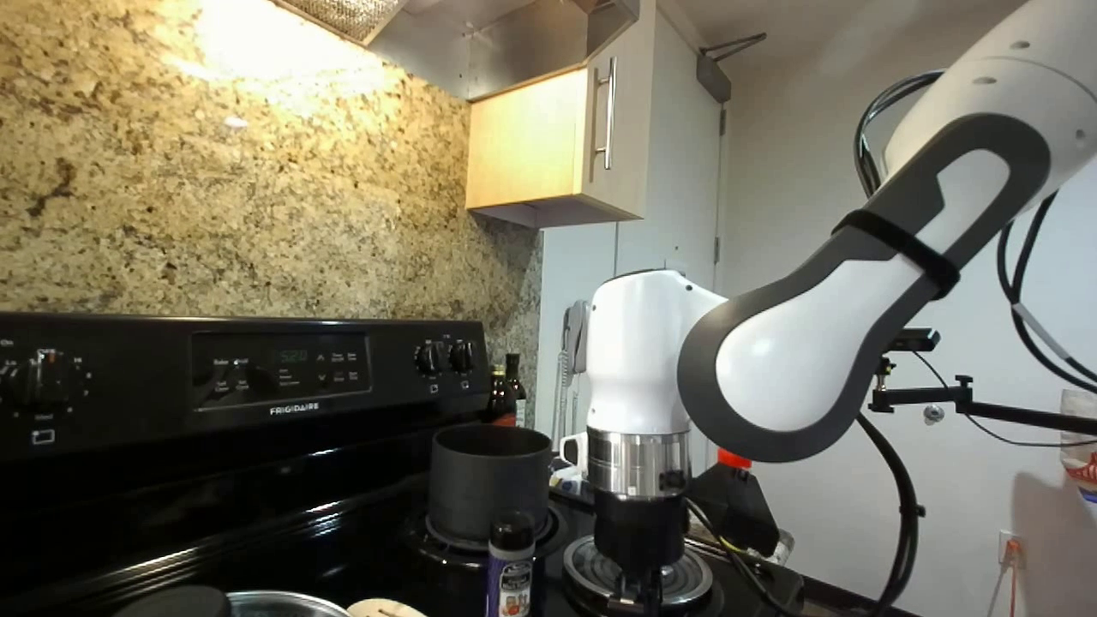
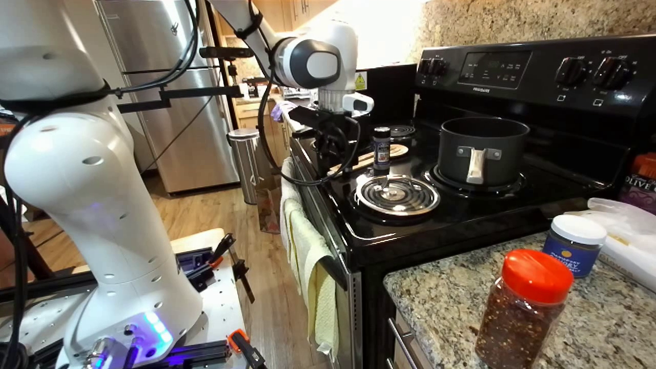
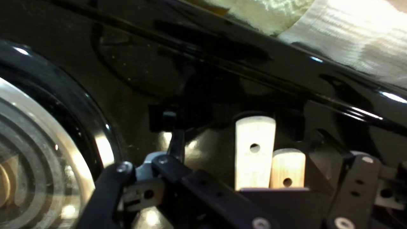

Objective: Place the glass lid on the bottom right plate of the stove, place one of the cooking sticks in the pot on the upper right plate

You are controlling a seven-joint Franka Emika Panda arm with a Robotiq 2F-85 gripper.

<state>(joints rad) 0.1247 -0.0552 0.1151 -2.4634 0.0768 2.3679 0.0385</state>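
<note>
Tool, jaws apart, over cooking sticks

Risk: closing may pinch both sticks, as their ends lie side by side. Wrist view, left to right: glass lid, apparently on the bottom right plate; then the sticks' ends, seen between the jaws, near the front edge of the stove.

Forearm ran down at a slant from upper right in an exterior view to the white wrist, which stood about vertical. Metal flange ring sat directly below it; gripper under that, pointed downward. Jaws spread wide: in the wrist view the two black fingers stood well apart, roughly level with each other. Base seen upright in an exterior view, short row of blue lights glowing. White shoulder link sat above it; upper arm higher, partly cut off at top left.
</note>
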